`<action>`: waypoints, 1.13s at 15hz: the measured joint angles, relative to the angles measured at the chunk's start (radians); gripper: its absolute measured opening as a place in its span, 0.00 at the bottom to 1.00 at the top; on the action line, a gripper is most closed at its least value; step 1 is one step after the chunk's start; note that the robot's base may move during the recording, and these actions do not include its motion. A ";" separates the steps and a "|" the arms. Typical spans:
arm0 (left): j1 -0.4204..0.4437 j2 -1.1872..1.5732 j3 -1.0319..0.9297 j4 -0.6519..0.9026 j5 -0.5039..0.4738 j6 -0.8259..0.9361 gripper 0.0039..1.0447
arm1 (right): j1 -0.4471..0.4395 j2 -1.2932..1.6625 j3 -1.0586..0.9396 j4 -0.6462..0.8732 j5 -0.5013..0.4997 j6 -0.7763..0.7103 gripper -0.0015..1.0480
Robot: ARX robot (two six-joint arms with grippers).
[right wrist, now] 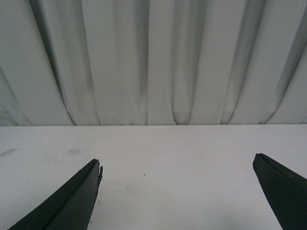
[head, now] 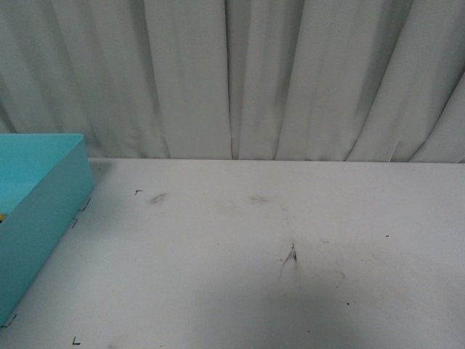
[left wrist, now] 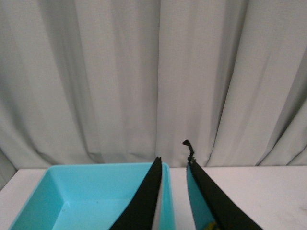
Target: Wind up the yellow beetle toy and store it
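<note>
- Front view gave me one turquoise bin (head: 43,189) at the table's (head: 254,291) left side, one pale curtain (head: 218,73) behind it, and neither arm.
- I counted two grippers in the wrist views, each with two black fingers, and one yellow patch that I took for the yellow beetle toy (left wrist: 210,225).
- The table's far edge ran along the foot of the curtain. From the bin rightward the surface was open, marked only by a dark scuff (head: 293,254) near the middle and small corner marks (head: 75,340) near the bin.
- The left gripper (left wrist: 173,160) hung over the bin with its tips close together and a narrow gap between them.
- The toy showed only as a sliver low between those fingers, against the bin's turquoise. I could not tell whether the fingers were clamping it or whether it lay in the bin below.
- A yellow speck also sat at the bin's rim at the left border of the front view.
- The rest of the bin's floor that I could see was bare turquoise.
- The right gripper (right wrist: 176,165) was spread wide over bare table, holding nothing.
</note>
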 joint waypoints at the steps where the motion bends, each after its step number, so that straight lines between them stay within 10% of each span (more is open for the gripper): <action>1: -0.014 -0.036 -0.050 0.003 -0.019 -0.006 0.08 | 0.000 0.000 0.000 0.000 0.000 0.000 0.94; 9: -0.186 -0.386 -0.311 -0.103 -0.178 -0.016 0.01 | 0.000 0.000 0.000 0.000 0.000 0.000 0.94; 17: -0.184 -0.677 -0.404 -0.289 -0.189 -0.017 0.01 | 0.000 0.000 0.000 0.000 0.000 0.000 0.94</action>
